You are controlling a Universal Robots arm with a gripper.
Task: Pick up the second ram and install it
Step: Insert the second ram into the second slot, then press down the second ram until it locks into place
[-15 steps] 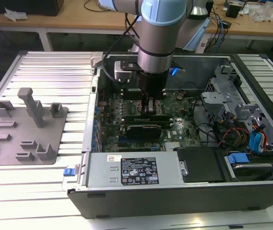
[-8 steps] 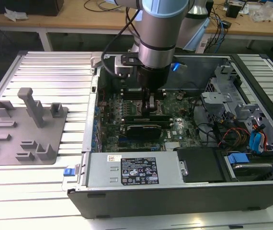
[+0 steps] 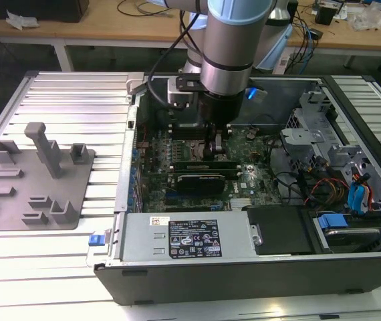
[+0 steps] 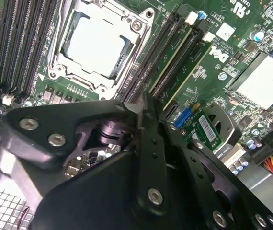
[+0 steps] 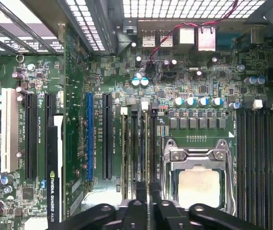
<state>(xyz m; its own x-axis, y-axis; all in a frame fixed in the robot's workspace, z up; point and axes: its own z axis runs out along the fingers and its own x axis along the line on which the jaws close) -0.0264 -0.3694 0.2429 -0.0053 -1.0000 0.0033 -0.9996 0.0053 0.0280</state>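
I have the black two-fingered claw down inside the open dark-grey computer case, hanging straight from the arm's grey and blue wrist over the green motherboard. The second ram, a thin, long green circuit-board stick, stands on its long edge among the long black memory slots beside the square silver processor socket. It lies directly under the claw, which meets its top edge. In the first wrist view the two fingers are drawn in until only a thin slit is left between them, running along the line of the slots, so I read the claw as closed on the stick. In the second wrist view the tips converge right at the slot bank next to the socket. I cannot tell whether the stick is fully seated. A black graphics card lies just beyond the slots. On the exterior view's left, a grey moulded fixture plate rests on the ribbed metal table, well apart from the claw.
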